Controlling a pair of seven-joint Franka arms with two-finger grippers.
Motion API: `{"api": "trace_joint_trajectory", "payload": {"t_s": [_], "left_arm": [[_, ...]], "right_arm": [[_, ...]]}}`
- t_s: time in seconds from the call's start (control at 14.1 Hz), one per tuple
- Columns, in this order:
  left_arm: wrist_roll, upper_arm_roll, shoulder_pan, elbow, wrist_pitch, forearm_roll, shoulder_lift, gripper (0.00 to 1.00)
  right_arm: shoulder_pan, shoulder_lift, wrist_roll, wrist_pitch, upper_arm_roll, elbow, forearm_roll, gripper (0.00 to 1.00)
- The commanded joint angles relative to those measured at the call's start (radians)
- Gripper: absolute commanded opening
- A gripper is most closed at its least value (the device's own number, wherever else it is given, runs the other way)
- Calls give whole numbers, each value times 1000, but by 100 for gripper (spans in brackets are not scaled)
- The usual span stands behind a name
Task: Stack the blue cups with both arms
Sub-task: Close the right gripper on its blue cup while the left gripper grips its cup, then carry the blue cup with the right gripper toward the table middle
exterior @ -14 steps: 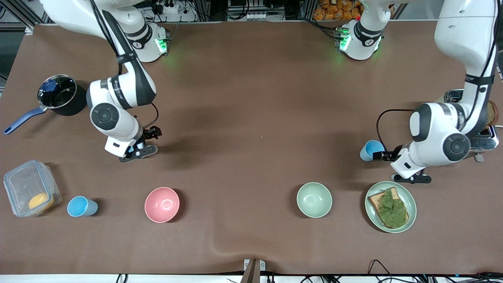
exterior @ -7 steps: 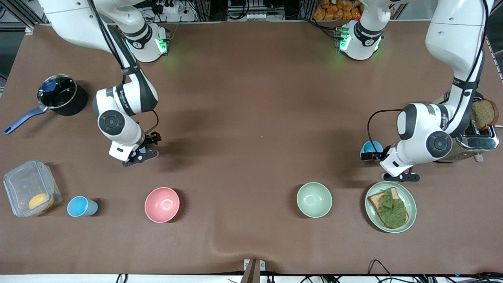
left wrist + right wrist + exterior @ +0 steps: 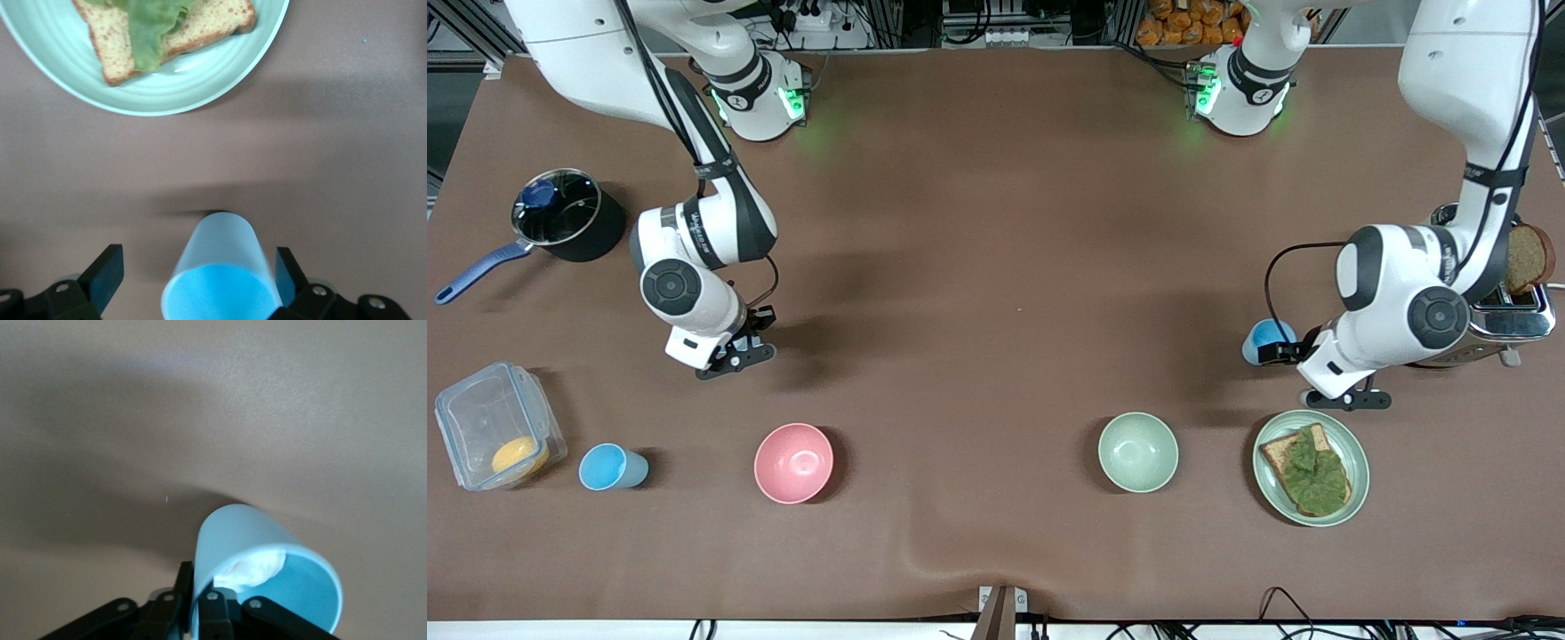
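1. Right arm's end: a clear plastic box (image 3: pixel 480 418) holds one orange-yellow lump (image 3: pixel 519 455). A black saucepan (image 3: pixel 569 218) sits farther from the front camera.
2. The free blue cup (image 3: pixel 612 467) stands on the table between the box and the pink bowl (image 3: pixel 793 462), axis vertical, mouth up.
3. My right gripper (image 3: pixel 738 348) is over the table between the saucepan and the pink bowl. Its fingers (image 3: pixel 200 607) are pinched on the rim of the pale blue cup (image 3: pixel 267 567). The mouth faces my wrist camera, with a white patch inside. This cup is hidden in the front view.
4. Pale green bowl (image 3: pixel 1138 452).
5. My left gripper (image 3: pixel 1279 349) has its fingers (image 3: pixel 103 270) wide apart, straddling the bright blue cup (image 3: pixel 1261 338). The mouth faces my wrist camera, narrow end away.
6. The green plate (image 3: pixel 1356 484) carries toast with lettuce (image 3: pixel 1307 462). The toaster (image 3: pixel 1516 320) holds a bread slice (image 3: pixel 1528 258).
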Motion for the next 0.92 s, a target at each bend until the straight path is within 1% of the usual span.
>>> {"api": "trace_joint_trajectory", "payload": {"t_s": [0.0, 0.21, 0.36, 0.43, 0.57, 0.71, 0.85], "left_arm": [[-19, -3, 9, -20, -37, 19, -43, 100], [-20, -3, 9, -23, -37, 19, -28, 100], [-20, 0, 9, -23, -35, 19, -9, 100], [-20, 0, 9, -23, -35, 20, 0, 100], [-20, 1, 9, -29, -35, 25, 14, 100], [-20, 3, 11, -29, -29, 36, 24, 100], [-22, 3, 11, -26, -9, 36, 41, 100]], "right_arm": [[-1, 2, 20, -204, 17, 150, -13, 0], [52, 2, 21, -365, 17, 285, 7, 0], [98, 2, 62, -483, 17, 381, 88, 0], [118, 2, 108, -517, 17, 411, 119, 0], [189, 2, 209, -528, 17, 430, 175, 0], [270, 4, 367, -516, 17, 436, 214, 0], [373, 34, 531, -513, 17, 474, 223, 0]]}}
